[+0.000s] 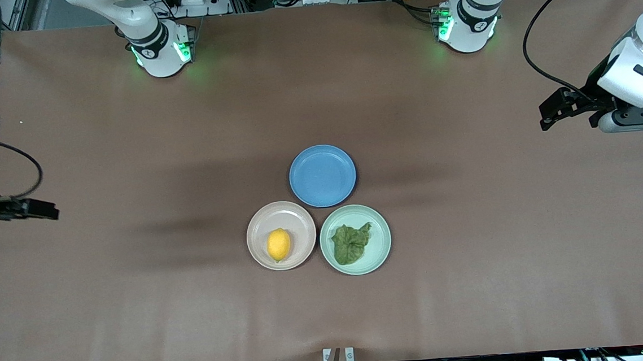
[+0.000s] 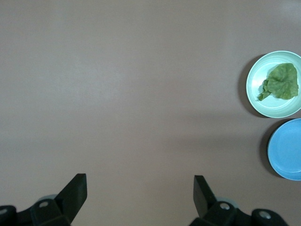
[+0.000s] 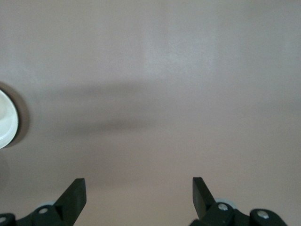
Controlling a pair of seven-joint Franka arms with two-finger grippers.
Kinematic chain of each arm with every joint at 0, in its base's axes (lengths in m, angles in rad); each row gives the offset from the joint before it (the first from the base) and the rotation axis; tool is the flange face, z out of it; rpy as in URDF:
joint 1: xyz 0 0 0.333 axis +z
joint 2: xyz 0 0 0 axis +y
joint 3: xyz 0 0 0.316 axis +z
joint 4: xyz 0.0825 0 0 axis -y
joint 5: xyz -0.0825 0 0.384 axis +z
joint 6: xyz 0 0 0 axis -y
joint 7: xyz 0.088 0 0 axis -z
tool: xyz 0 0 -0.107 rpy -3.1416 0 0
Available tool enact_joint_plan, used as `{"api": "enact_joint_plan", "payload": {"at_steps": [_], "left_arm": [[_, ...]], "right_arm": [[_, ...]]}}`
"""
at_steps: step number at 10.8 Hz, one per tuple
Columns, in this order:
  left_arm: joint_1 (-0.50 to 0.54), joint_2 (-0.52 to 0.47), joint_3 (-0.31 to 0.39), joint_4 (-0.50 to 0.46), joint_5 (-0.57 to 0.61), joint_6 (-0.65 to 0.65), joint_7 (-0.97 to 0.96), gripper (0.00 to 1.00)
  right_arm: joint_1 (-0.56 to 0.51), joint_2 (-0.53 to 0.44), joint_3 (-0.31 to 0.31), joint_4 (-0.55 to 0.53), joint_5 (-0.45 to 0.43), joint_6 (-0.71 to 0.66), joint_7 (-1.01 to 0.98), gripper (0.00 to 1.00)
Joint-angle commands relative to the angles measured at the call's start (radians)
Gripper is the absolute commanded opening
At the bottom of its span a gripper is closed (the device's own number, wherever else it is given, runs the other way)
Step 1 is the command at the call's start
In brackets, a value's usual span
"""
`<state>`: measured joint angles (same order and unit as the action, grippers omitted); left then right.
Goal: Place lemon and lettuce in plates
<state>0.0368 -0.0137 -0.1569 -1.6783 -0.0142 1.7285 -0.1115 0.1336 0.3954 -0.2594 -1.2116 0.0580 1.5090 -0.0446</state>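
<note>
- three plates sit clustered mid-table: the lemon [image 1: 279, 244] lies in the beige-pink plate [image 1: 257, 226], the lettuce [image 1: 351, 243] in the mint green plate [image 1: 381, 253] just beside it, toward the left arm's end.
- a blue plate [image 1: 322, 175], farther from the front camera than the other two and close to both, holds nothing; it reads as no part of the job.
- the left gripper [image 1: 550, 113] hangs over bare table at the left arm's end, well apart from the plates, fingers spread wide and holding nothing; its wrist view shows the two fingertips [image 2: 77, 190] parted over the brown cloth, with the lettuce [image 2: 282, 81] in its plate [image 2: 257, 94] off to one edge.
- the right gripper [image 1: 40, 210] hangs over bare table at the right arm's end, fingers likewise wide apart and empty, as its fingertips [image 3: 77, 192] show.
- with each item resting in its own plate and both arms clear of the dishes, the task appears complete; the arms seem kept away so as not to disturb what is set down.
</note>
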Motion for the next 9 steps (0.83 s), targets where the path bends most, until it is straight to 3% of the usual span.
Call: {"api": "enact_joint_plan", "payload": {"at_steps": [1,4,6,9], "left_arm": [[0.009,-0.005,-0.007,0.003,0.023,0.005,0.021,1.00],[0.011,-0.014,-0.007,0.006,0.045,-0.001,0.021,1.00],[0.011,-0.017,-0.007,0.006,0.045,-0.006,0.021,1.00],[0.014,-0.017,-0.007,0.008,0.045,-0.006,0.023,1.00]], "right_arm": [[-0.019,-0.095,0.015,-0.026,-0.030,-0.052,-0.003,1.00],[-0.083,-0.131,0.046,-0.026,-0.029,-0.090,-0.067,1.00],[-0.139,-0.144,0.115,-0.034,-0.030,-0.111,-0.072,1.00],[-0.178,-0.208,0.176,-0.130,-0.040,-0.101,0.004,1.00]]}}
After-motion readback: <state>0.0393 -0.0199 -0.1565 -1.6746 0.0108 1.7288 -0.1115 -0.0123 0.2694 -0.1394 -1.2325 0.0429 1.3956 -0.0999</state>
